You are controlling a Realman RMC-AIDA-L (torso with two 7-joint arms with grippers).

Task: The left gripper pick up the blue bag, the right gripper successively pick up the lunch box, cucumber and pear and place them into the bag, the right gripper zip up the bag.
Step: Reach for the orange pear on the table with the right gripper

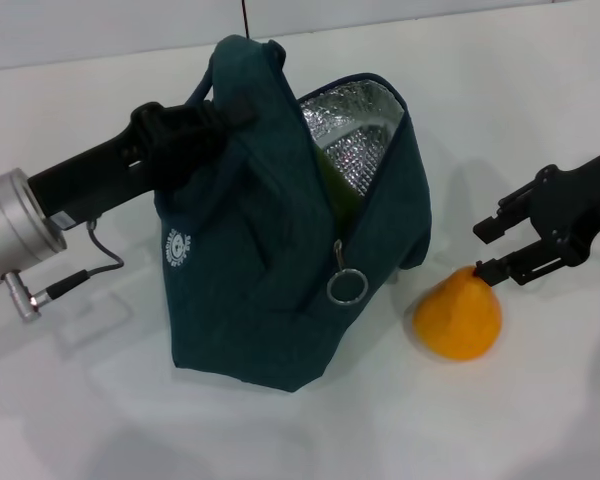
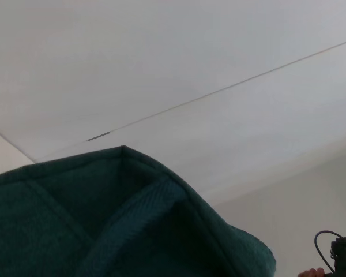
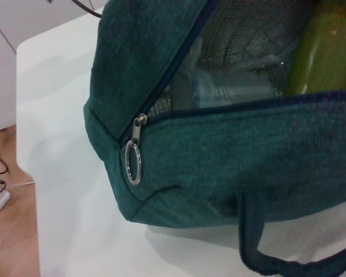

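The dark blue-green bag [image 1: 270, 250] stands on the white table with its top unzipped, showing its silver lining. My left gripper [image 1: 185, 130] is shut on the bag's handle at the upper left. The green cucumber [image 1: 335, 185] stands inside the bag; in the right wrist view the cucumber [image 3: 326, 52] lies beside the clear lunch box [image 3: 230, 86]. The yellow-orange pear [image 1: 458, 315] sits on the table to the right of the bag. My right gripper [image 1: 488, 250] is open, just above the pear's top.
The zipper pull with a metal ring [image 1: 346, 285] hangs at the bag's front end, and also shows in the right wrist view [image 3: 132, 164]. The bag's other handle lies beside the bag. The white table [image 1: 540, 420] extends to the front and right.
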